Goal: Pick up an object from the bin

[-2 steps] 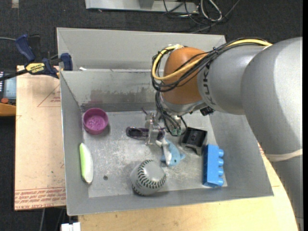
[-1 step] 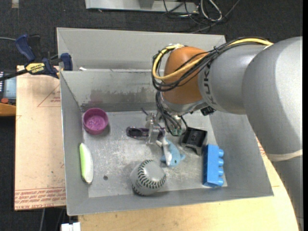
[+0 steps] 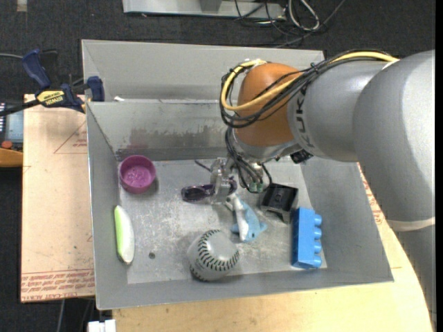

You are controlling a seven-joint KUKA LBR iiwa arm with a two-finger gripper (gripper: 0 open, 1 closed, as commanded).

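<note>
My gripper (image 3: 222, 182) hangs low over the middle of the bin, below the orange wrist cover. Just to its left lies a small dark purple thing (image 3: 196, 192), touching or nearly touching the gripper's tip. A light blue, irregular plastic piece (image 3: 246, 224) lies right below the gripper toward the front. A black boxy thing (image 3: 278, 200) sits to its right, partly under the wrist cables.
A purple cup (image 3: 137, 173) stands at the back left. Along the left wall lies a white and green oblong thing (image 3: 124, 234). A grey and white striped ball-like thing (image 3: 214, 255) rests at the front, with a blue toy brick (image 3: 306, 238) at the right.
</note>
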